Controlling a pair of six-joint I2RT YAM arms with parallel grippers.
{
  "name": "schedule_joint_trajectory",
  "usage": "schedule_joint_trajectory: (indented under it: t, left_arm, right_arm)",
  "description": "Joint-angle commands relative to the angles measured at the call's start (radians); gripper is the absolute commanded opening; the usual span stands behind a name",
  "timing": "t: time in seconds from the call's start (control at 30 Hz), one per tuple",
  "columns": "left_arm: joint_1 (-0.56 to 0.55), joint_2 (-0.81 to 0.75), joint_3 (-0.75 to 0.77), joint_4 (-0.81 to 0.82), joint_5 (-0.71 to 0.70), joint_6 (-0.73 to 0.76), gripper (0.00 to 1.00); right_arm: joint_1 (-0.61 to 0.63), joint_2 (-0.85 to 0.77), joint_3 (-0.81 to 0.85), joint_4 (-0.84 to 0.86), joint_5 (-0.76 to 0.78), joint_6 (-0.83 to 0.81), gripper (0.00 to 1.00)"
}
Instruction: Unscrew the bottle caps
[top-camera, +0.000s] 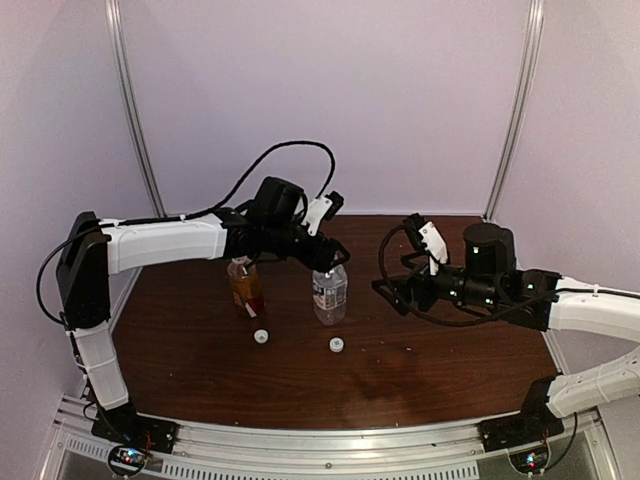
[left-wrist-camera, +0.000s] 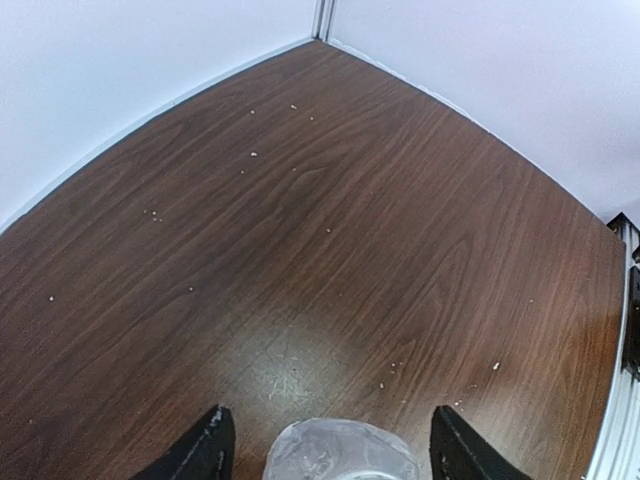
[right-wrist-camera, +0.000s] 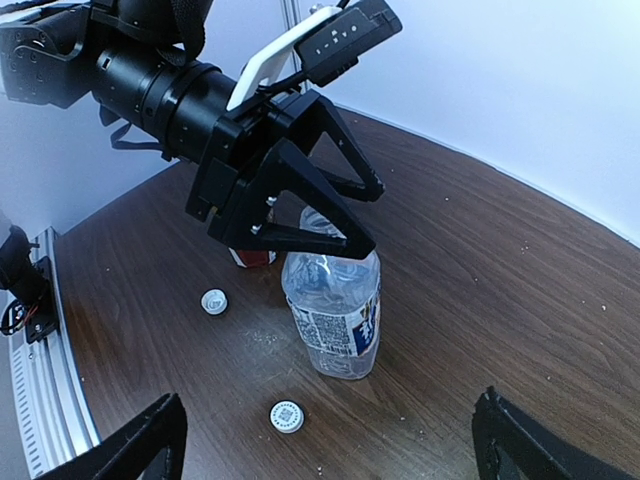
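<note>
Two bottles stand mid-table: an amber one with a red-white label (top-camera: 245, 288) and a clear one with a blue-white label (top-camera: 330, 293) (right-wrist-camera: 335, 310). Both white bottle caps lie flat on the wood in front of them, one at left (top-camera: 261, 336) (right-wrist-camera: 214, 301) and one at right (top-camera: 337, 345) (right-wrist-camera: 287, 416). My left gripper (top-camera: 332, 262) (left-wrist-camera: 329, 411) (right-wrist-camera: 370, 218) hangs over the clear bottle's top (left-wrist-camera: 340, 452), open, its fingers standing apart on either side of the neck. To the right of that bottle, my right gripper (top-camera: 392, 293) (right-wrist-camera: 331, 395) is wide open and holds nothing.
The brown wooden table (top-camera: 430, 370) is walled by pale panels at the back and sides. A metal rail (top-camera: 330, 450) runs along the near edge by the arm bases. Small white crumbs (left-wrist-camera: 250, 154) dot the wood.
</note>
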Motion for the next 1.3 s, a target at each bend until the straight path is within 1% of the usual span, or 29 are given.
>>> schedule_joint_trajectory:
  t: [0.0, 0.2, 0.4, 0.5, 0.6, 0.83, 0.93, 1.07, 1.2, 1.27]
  left_arm:
    - [0.008, -0.035, 0.017, 0.051, 0.018, 0.007, 0.71]
    - [0.009, -0.107, -0.033, 0.070, 0.000, 0.015, 0.85]
    - [0.009, -0.235, -0.115, 0.078, -0.120, 0.030, 0.97]
    - [0.008, -0.318, -0.187, 0.095, -0.205, 0.031, 0.98]
    - [0.011, -0.417, -0.252, 0.087, -0.300, 0.044, 0.98]
    - [0.023, -0.625, -0.353, -0.002, -0.519, 0.064, 0.98]
    - [0.034, -0.709, -0.394, -0.036, -0.569, 0.055, 0.98]
    - [0.068, -0.819, -0.450, -0.056, -0.623, 0.043, 0.98]
    - [0.140, -0.913, -0.508, -0.068, -0.622, 0.004, 0.98]
    - [0.194, -0.951, -0.529, -0.081, -0.583, -0.021, 0.98]
  right_arm:
    - [-0.002, -0.022, 0.008, -0.037, 0.030, 0.010, 1.00]
    - [-0.005, -0.034, 0.022, -0.059, 0.079, 0.019, 1.00]
    - [-0.017, 0.003, 0.087, -0.162, 0.148, 0.054, 1.00]
    - [-0.023, 0.037, 0.131, -0.210, 0.196, 0.068, 1.00]
    - [-0.025, 0.084, 0.209, -0.275, 0.239, 0.072, 1.00]
    - [-0.041, 0.184, 0.369, -0.421, 0.356, 0.081, 1.00]
    - [-0.072, 0.214, 0.404, -0.444, 0.374, 0.080, 1.00]
    - [-0.130, 0.219, 0.407, -0.418, 0.358, 0.076, 1.00]
    - [-0.233, 0.197, 0.411, -0.380, 0.282, 0.084, 1.00]
    - [-0.280, 0.184, 0.415, -0.366, 0.239, 0.072, 1.00]
